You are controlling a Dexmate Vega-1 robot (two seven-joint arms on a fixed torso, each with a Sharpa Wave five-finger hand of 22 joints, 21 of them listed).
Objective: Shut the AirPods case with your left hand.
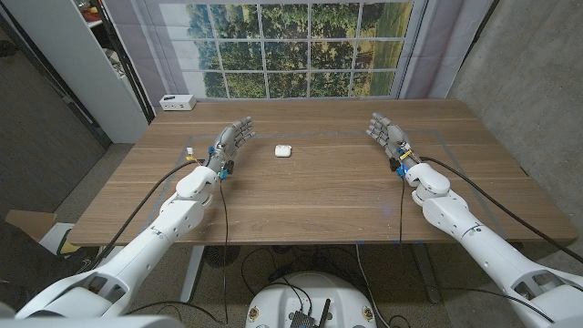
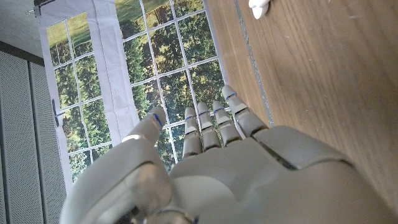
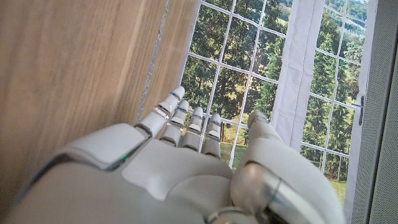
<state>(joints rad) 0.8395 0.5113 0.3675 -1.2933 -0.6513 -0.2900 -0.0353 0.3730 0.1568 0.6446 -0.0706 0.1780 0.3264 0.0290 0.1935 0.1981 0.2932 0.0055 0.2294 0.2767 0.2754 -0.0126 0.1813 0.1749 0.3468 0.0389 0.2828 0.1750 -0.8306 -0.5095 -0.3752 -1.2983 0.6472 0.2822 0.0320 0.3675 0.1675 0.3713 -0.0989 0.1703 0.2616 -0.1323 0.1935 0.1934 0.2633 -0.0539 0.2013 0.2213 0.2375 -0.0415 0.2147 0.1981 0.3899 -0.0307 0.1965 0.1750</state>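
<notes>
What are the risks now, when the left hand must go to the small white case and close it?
1. The case is small and loose on the smooth table; a sideways touch by the left hand would probably push it away instead of closing it.
2. The lid's position is too small to judge, so the fingers may press the wrong side.
3. The right hand waits far off and gives no support.

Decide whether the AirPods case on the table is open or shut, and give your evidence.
Cannot tell. The case is a small white shape on the table; no lid or seam can be made out. The left hand is apart from it.
</notes>
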